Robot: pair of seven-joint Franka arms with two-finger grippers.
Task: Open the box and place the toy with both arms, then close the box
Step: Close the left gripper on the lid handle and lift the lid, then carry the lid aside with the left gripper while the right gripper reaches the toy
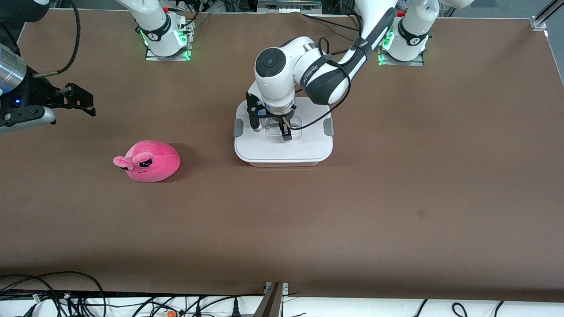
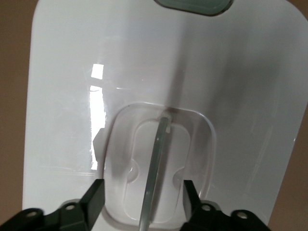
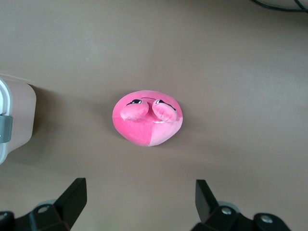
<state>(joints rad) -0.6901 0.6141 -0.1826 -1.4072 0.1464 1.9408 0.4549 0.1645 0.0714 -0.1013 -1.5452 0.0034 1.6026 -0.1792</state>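
One box (image 1: 283, 145) sits closed near the middle of the brown worktop (image 1: 396, 198), its flat white lid (image 2: 240, 96) on and a grey clip (image 1: 328, 127) at each end. The left end effector (image 1: 282, 130) is down at the lid's recessed clear handle (image 2: 154, 173), its two black fingers (image 2: 94, 197) standing apart on either side of the thin handle bar without yet pinching it. The pink plush toy (image 1: 150, 161) lies on the worktop toward the right arm's end, well apart from the box and slightly nearer the front camera. The right end effector (image 3: 139, 199) hangs in the air over the toy with its fingers spread wide, holding nothing.
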